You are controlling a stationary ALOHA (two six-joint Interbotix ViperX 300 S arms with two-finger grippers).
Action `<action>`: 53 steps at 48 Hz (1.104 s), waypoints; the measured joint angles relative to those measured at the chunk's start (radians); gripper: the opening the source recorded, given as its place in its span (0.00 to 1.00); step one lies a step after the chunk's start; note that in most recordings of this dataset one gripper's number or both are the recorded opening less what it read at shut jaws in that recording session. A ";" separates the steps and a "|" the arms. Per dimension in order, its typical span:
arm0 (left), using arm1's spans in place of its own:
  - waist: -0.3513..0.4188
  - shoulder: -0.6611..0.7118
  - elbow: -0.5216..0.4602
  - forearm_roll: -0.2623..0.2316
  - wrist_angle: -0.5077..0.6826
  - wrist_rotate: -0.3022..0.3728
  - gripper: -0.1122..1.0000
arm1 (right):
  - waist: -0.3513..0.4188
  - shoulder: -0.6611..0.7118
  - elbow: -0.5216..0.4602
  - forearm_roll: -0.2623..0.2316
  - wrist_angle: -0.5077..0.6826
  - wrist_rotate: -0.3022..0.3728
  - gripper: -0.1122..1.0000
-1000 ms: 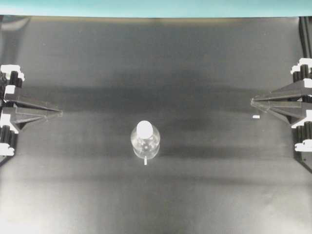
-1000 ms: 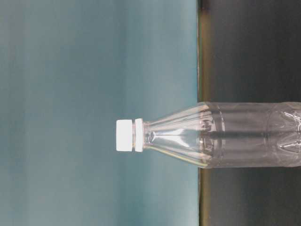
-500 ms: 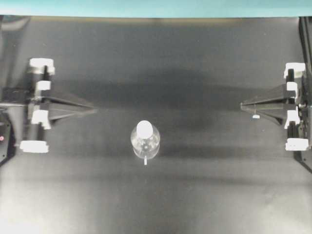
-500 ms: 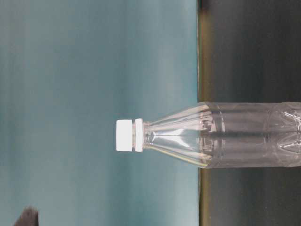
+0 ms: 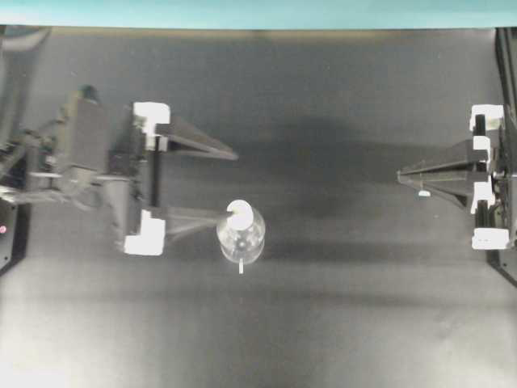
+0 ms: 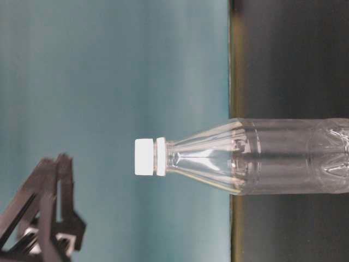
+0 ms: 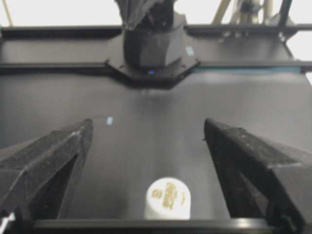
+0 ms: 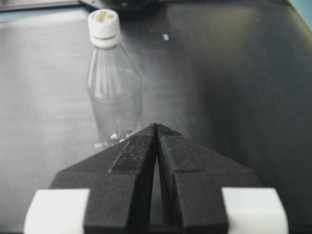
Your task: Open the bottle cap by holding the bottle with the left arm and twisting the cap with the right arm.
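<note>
The black surface (image 5: 339, 323) lies bare on all sides of the bottle (image 5: 241, 236), with wide open room toward its near edge, its far teal-bordered edge and its right edge.

The bottle stands upright near the middle of the surface, slightly toward the near edge. Its body is clear, ribbed plastic narrowing to a neck, topped by the white bottle cap (image 5: 239, 214) with a collar ring under it; faint gold print shows on the cap top.

The left arm (image 5: 81, 153) reaches in from the left edge. Its jaws (image 5: 229, 183) stand wide open and hold nothing; the nearer finger's tip overlaps the cap from overhead, the other points well past it on the far side.

The right arm (image 5: 485, 174) sits at the right edge, its jaws (image 5: 401, 173) pressed shut and empty, pointing toward the bottle, well apart from it.
</note>
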 measured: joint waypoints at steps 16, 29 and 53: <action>-0.029 0.149 0.025 0.000 -0.115 -0.060 0.96 | -0.035 0.000 0.000 0.003 0.002 -0.002 0.10; -0.023 0.241 0.034 0.002 -0.123 -0.038 0.96 | -0.041 -0.005 -0.002 0.014 0.002 0.011 0.10; -0.021 0.430 0.054 0.002 -0.279 -0.035 0.97 | -0.043 -0.017 -0.028 0.020 0.069 0.190 0.10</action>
